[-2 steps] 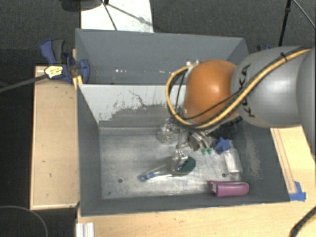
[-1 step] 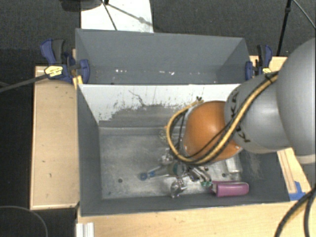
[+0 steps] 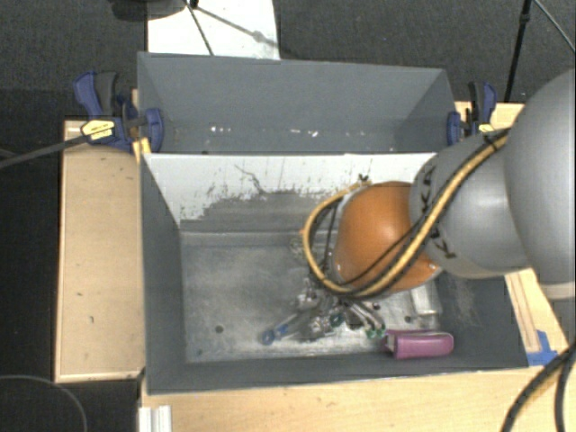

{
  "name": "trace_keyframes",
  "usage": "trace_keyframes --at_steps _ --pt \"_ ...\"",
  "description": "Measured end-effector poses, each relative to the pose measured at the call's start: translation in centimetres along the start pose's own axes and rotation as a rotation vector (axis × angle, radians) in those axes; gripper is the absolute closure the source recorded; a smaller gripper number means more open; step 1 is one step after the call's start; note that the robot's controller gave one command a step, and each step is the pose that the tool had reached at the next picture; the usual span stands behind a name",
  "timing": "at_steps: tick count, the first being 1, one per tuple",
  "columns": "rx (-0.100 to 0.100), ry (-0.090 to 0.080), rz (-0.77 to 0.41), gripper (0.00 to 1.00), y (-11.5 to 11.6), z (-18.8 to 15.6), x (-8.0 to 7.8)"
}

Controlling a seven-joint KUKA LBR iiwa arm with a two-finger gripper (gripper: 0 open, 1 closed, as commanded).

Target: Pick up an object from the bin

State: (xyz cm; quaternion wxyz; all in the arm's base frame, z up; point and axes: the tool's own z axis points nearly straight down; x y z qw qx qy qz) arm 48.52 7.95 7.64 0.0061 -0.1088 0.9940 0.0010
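Observation:
My gripper [image 3: 317, 306] reaches down under the orange cover into the front middle of the bin, right over a small heap of thin things. A slim tool with a blue tip [image 3: 277, 333] sticks out of that heap to the left along the floor. Small dark and green bits [image 3: 346, 320] lie tangled just right of the gripper. A purple oblong thing [image 3: 420, 344] lies flat by the front wall, to the right of the heap.
A small pale, silvery piece [image 3: 423, 315] rests behind the purple thing near the right wall. The arm, with its orange cover and looped cables, hangs over the right half of the bin and hides the floor there. Bare floor shows on the left.

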Motion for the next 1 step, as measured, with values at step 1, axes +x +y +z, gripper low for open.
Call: trace_keyframes --at_steps 1 --pt "0.002 0.002 -0.175 1.0 -1.16 -14.06 -1.82"
